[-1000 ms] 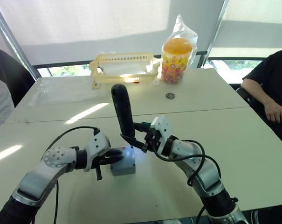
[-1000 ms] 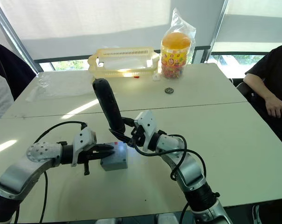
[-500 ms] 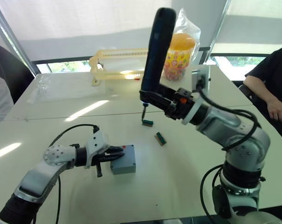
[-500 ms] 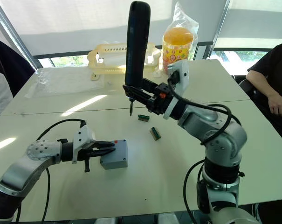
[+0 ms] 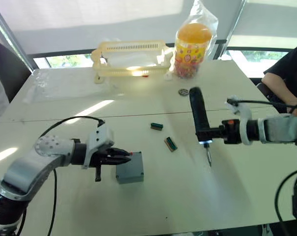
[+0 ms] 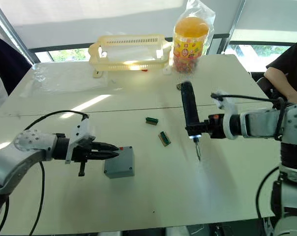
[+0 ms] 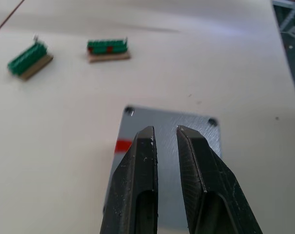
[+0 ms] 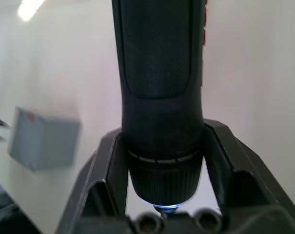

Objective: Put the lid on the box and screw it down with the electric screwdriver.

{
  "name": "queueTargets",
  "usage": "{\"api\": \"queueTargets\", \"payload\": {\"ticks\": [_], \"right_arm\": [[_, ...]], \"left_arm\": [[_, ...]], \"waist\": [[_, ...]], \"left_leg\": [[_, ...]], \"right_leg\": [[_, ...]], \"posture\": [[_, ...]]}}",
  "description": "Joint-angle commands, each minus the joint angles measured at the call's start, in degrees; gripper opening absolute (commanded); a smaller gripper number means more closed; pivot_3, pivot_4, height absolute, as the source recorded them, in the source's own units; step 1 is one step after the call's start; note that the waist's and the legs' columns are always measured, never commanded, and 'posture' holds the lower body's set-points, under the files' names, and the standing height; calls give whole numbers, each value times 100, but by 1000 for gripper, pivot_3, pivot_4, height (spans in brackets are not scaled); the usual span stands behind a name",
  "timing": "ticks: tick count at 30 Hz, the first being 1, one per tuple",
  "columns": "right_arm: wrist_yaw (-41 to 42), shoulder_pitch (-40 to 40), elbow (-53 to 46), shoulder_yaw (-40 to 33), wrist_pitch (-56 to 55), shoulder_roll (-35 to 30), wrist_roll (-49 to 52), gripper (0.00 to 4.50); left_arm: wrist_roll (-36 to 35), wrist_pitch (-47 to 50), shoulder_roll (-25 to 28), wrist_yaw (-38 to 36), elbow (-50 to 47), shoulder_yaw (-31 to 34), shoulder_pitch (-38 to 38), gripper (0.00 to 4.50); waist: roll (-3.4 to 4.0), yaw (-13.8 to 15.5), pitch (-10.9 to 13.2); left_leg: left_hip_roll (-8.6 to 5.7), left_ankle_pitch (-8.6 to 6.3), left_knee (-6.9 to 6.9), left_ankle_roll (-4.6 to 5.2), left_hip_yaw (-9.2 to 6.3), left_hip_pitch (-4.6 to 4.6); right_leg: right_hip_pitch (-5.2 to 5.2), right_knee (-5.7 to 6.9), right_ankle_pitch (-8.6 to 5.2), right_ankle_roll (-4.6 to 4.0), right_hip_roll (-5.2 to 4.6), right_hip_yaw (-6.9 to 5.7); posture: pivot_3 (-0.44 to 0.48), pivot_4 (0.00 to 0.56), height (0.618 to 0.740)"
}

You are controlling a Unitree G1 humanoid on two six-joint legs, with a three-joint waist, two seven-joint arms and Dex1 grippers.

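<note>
While the right gripper (image 6: 209, 132) is clamping the electric screwdriver (image 6: 189, 111) low on its body, the tool is now hanging bit-down over bare table, well to the right of the box (image 5: 129, 167); half a second ago it was being held high above the table's middle, and a second ago it was standing at the box itself. The light at its tip is glowing. The lid (image 7: 164, 151) is lying flush on the box, two corner screw holes showing in the left wrist view. The left gripper (image 5: 120, 157) is staying at the box's left edge, fingers (image 7: 137, 170) narrowly parted just over the lid, gripping nothing. This is probably meaning that a round of driving is over and the tool is being carried off, though whether all screws are seated cannot be told. Two small green circuit boards (image 5: 164, 135) are lying between box and tool. The yellow basket (image 5: 131, 58) and a bagged jar (image 5: 191, 43) are sitting at the far edge; the jar's patterned label is not legible. A red mark is showing on the box's lid.
</note>
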Motion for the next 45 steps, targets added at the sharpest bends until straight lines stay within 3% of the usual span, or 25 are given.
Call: {"api": "queueTargets", "payload": {"ticks": [1, 14, 20, 23, 27, 30, 34, 39, 45], "right_arm": [[-139, -36, 236, 201, 37, -267, 410, 1777], [-202, -282, 1023, 892, 37, -105, 82, 1777], [-186, -322, 562, 573, -134, 79, -872, 4429], [22, -307, 158, 454, -456, 85, -1413, 4429], [1252, -211, -1043, 405, -1627, -97, -2080, 4429], [2214, 409, -2329, 222, -2086, 31, -1874, 4429], [3287, 1730, -4090, 1010, -3300, -114, -2877, 4429], [3600, 2378, -4097, 2332, -4397, 404, -4377, 4429], [3767, 2166, -3454, 2836, -4729, 1264, -5083, 4429]], "left_arm": [[-179, 165, 79, 14, -232, 120, -82, 667], [-152, 306, 61, 384, -108, 495, 447, 667], [100, 70, 77, 647, 680, 965, 639, 667], [140, 27, 101, 665, 828, 1063, 773, 667], [211, 22, 152, 629, 770, 1081, 1150, 667], [198, 56, 113, 661, 630, 1012, 1430, 667], [279, 38, 3, 809, 520, 861, 1694, 667], [473, -76, -149, 928, 580, 593, 1720, 667], [741, -131, -397, 1072, 780, 271, 1394, 667]], "waist": [[0, -25, 11], [-6, -9, 62], [-6, -3, 61], [-5, 0, 60], [-3, -1, 61], [-7, 3, 59], [-9, 111, 55], [-9, 137, 56], [-15, 137, 53]], "left_leg": [[0, 0, 0, 0, 1, 1], [2, -3, 107, 6, -8, -3], [11, -3, 113, 5, -10, 2], [14, -2, 113, 4, -10, 3], [14, -2, 112, 3, -7, 2], [21, -2, 104, 3, -9, 3], [26, -3, 102, 5, -19, 5], [23, 9, 142, -17, -10, 6], [25, 22, 192, -40, -15, 11]], "right_leg": [[0, 0, 0, 0, 1, 1], [4, 68, 8, -10, 13, 12], [4, 81, 18, -4, 26, 20], [4, 84, 19, -4, 27, 19], [3, 83, 18, -2, 26, 21], [1, 85, 18, -2, 31, 18], [4, 92, 17, -3, 33, 6], [13, 94, 23, -14, 27, 11], [35, 103, 46, -29, 34, 16]], "posture": [[0, 150, 740], [0, 150, 740], [0, 150, 740], [0, 150, 740], [0, 150, 740], [0, 150, 740], [0, 150, 740], [0, 150, 740], [0, 150, 740]]}}
